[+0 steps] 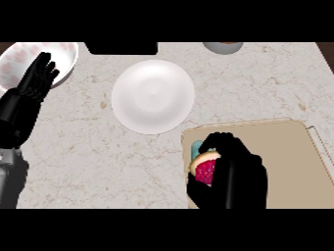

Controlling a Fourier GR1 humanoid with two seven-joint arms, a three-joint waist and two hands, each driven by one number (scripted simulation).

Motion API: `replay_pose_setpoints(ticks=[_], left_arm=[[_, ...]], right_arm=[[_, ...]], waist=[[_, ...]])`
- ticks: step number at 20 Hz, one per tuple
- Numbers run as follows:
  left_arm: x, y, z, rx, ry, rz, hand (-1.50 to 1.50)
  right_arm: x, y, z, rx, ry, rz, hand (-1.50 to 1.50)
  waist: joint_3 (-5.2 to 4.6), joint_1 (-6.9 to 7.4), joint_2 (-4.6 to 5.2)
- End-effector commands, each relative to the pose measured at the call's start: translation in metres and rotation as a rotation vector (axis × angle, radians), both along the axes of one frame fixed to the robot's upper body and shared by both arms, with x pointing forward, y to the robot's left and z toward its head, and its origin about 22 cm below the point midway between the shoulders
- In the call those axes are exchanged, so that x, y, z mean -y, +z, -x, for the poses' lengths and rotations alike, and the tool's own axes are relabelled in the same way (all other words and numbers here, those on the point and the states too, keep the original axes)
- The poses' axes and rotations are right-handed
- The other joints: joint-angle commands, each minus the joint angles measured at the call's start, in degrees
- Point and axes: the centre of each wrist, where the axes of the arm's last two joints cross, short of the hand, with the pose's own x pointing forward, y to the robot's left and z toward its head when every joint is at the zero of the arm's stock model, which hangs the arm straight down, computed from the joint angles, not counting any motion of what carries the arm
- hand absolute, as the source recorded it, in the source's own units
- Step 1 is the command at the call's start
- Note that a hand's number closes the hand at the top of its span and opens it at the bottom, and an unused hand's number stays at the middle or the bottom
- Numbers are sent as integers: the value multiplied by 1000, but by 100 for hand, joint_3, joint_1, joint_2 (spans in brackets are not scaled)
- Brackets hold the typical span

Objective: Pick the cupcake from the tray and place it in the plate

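Observation:
On the left part of the tan tray (292, 152) sits the cupcake (204, 168), pink-topped with a pale rim and a bit of blue wrapper showing. My right hand (234, 171) covers it from the right, fingers and thumb curled round it, hiding most of it. The white plate (153, 96) lies on the counter up and left of the tray, nothing on it. At the far left my left hand (35, 81) rests open, fingers up, over the edge of a patterned bowl.
A pink-spotted bowl (64, 56) stands at the back left corner. A dark rectangular object (122, 48) and a grey cup (223, 47) sit along the back edge. Marble counter (90, 147) spreads between plate and tray.

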Motion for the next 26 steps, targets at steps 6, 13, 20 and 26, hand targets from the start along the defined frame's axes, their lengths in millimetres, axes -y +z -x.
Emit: replay_pose_setpoints(ticks=[6, 13, 20, 26], left_arm=[[7, 6, -6, 5, -35, 6, 0], [14, -1, -11, 16, -49, -1, 0], [27, 13, -17, 21, -62, 8, 0], [33, 19, -15, 30, -88, -6, 0]], right_arm=[[-46, 27, -74, -15, -10, -110, 150], [-54, 15, -130, -76, -38, -180, 150], [-50, 11, -192, -94, -85, -136, 150], [-36, -30, -214, -202, -103, -80, 150]], waist=[[3, 132, 28], [2, 290, 83], [4, 380, 109], [6, 494, 138]])
